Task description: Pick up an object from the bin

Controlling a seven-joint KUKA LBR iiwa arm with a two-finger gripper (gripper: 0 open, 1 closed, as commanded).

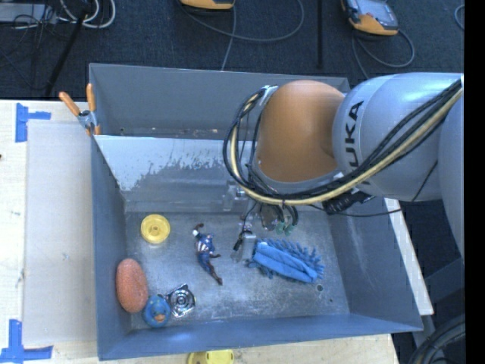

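- The pincer (245, 243) is seen low in the bin (151, 180), approx. mid-floor, under the orange wrist cover (299, 131); whether it is wide or narrow cannot be told.
- A blue bristly brush-like thing (286, 261) is found lying flat just right of the pincer, left end nearest; contact cannot be judged.
- A small blue figure (204, 250) is seen just left of the pincer, apart from it.
- Further left a yellow round cap (154, 229) is seen; an orange-red oval (131, 284), blue ball (157, 310) & shiny metal piece (181, 300) are grouped at the front-left corner.
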